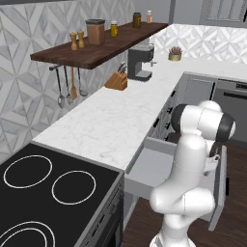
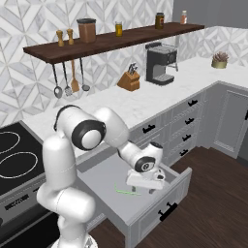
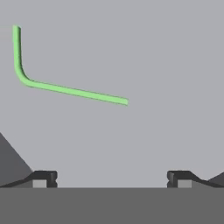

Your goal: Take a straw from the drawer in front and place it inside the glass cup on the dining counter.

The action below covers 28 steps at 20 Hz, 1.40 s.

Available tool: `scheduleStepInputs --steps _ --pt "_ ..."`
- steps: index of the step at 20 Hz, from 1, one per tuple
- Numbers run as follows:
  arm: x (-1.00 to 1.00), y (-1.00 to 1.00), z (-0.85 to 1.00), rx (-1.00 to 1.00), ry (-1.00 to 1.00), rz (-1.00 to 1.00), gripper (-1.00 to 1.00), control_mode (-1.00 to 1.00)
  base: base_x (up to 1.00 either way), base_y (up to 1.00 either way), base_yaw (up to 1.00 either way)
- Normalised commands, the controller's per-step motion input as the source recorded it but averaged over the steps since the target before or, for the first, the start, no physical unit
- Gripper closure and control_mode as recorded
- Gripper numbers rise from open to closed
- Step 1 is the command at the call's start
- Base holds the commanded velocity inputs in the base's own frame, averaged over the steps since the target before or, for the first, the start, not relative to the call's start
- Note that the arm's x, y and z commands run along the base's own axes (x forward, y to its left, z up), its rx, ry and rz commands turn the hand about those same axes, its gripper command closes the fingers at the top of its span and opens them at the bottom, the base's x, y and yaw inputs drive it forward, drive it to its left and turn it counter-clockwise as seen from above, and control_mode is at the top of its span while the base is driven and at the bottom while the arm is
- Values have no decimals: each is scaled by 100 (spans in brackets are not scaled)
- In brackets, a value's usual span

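Note:
The drawer [image 2: 103, 175] stands pulled out below the white worktop, its plain grey floor [image 3: 170, 61] bare apart from the straw. The light-green straw [image 2: 127, 192] lies flat on that floor, bent near one end. In the hand view the straw [image 3: 65, 89] lies up and to the left of the fingers, apart from them. My gripper [image 2: 149, 188] hangs low over the drawer just right of the straw, pointing down. My gripper [image 3: 111, 179] is open, with nothing between its dark fingertips [image 3: 43, 178]. The glass cup and the dining counter are out of view.
A black cooktop [image 1: 43, 193] sits left of the drawer. The long white worktop [image 1: 116, 116] carries a knife block [image 2: 129, 80] and a coffee machine [image 2: 159, 64] under a wooden shelf [image 2: 111, 41]. Narrower grey drawers [image 2: 186, 121] stack to the right; dark wood floor [image 2: 213, 193] lies in front.

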Motion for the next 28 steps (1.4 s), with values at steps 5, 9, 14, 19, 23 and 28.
scheduleStepInputs --steps 5,9,14,19,23,28 --pt "26 49 0 -3 5 -11 -100 -100 0 0 0" --pt "2 39 0 -1 2 -23 -100 -100 0 0 0" --pt "0 17 0 0 0 -17 -100 -100 0 0 0" --pt "20 0 0 -4 0 6 -100 -100 0 0 0" --pt "5 17 0 -8 0 -5 -100 -100 0 0 0" --pt "0 33 -4 -2 0 -37 -100 -100 0 0 0"
